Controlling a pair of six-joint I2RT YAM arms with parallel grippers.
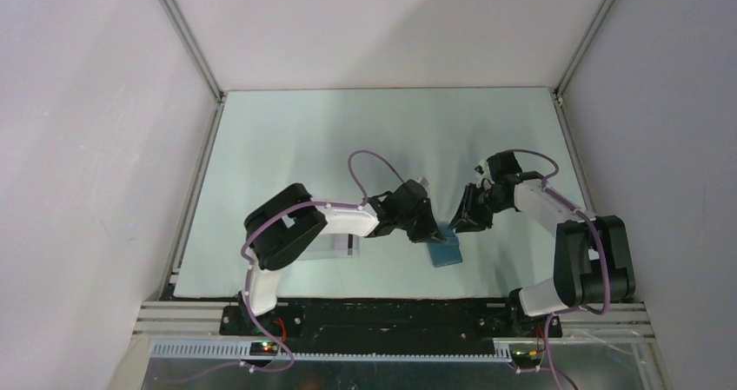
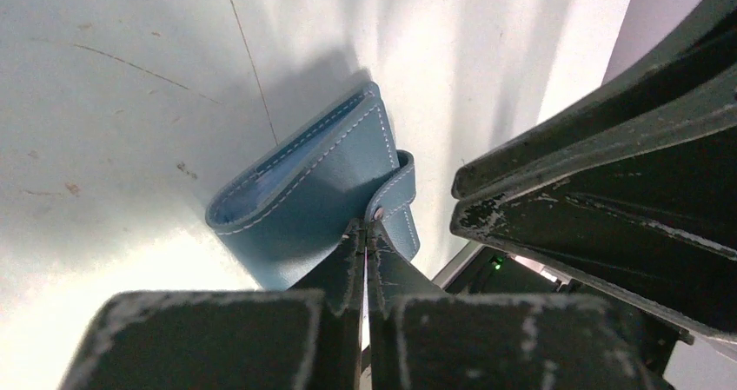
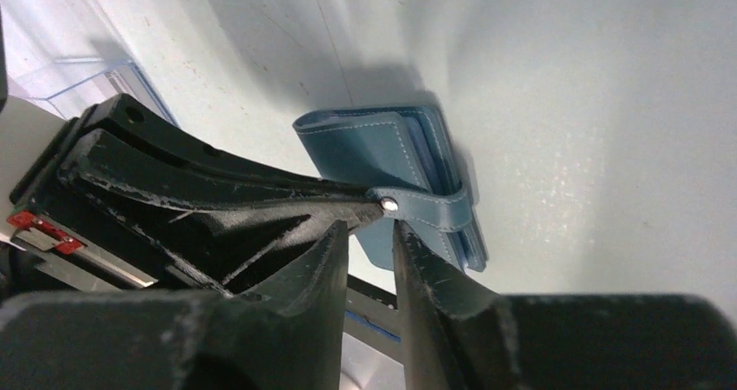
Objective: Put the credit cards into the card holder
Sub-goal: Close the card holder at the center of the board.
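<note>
The left arm [image 1: 343, 219] and the right arm [image 1: 543, 201] both bend inward so their tips nearly meet, the left gripper [image 2: 365, 231] with jaws pressed shut on the card holder [image 2: 304, 181] (right at its snap), the right gripper [image 3: 371, 227] with jaws slightly parted.

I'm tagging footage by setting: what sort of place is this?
Probably a lab robot test cell: plain white panel walls in aluminium framing, a left arm and right arm bolted to a rail at the table's near edge, both at a small card holder.
</note>
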